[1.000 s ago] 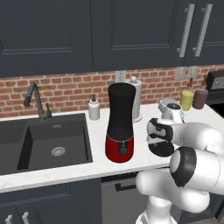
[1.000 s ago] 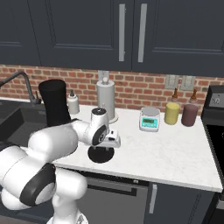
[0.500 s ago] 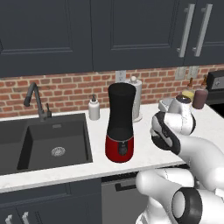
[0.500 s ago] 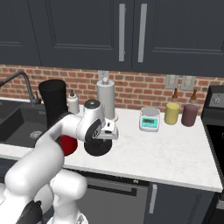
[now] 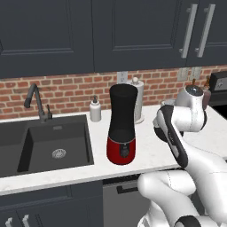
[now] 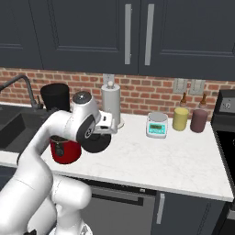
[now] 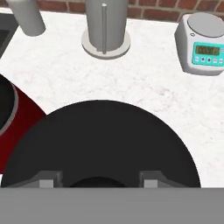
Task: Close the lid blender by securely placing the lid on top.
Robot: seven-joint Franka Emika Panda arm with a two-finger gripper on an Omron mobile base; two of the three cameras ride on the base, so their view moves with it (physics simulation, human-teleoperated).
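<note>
The blender [image 5: 123, 128] stands on the counter, a tall black jar on a glossy red base; its jar top [image 6: 56, 95] is uncovered. The red base and jar rim sit at the left edge of the hand view [image 7: 19, 127]. The lid [image 6: 97, 141], a flat black disc, hangs above the counter just right of the blender, lower than the jar top. My gripper [image 6: 103, 131] is shut on the lid. In the hand view the lid [image 7: 103, 140] spreads wide beyond both fingertips [image 7: 49, 180], with my gripper [image 7: 100, 180] on its middle.
A paper towel holder [image 6: 112, 108] stands behind the lid, close to the blender. A white soap dispenser [image 5: 95, 110] is left of the blender, then the sink [image 5: 53, 142] and faucet [image 5: 35, 102]. A kitchen scale [image 6: 157, 125], a yellow jar [image 6: 181, 118] and a maroon jar [image 6: 199, 120] stand to the right.
The arm has lifted the lid off the counter and carried it left, toward the blender. The blender has stayed put.
</note>
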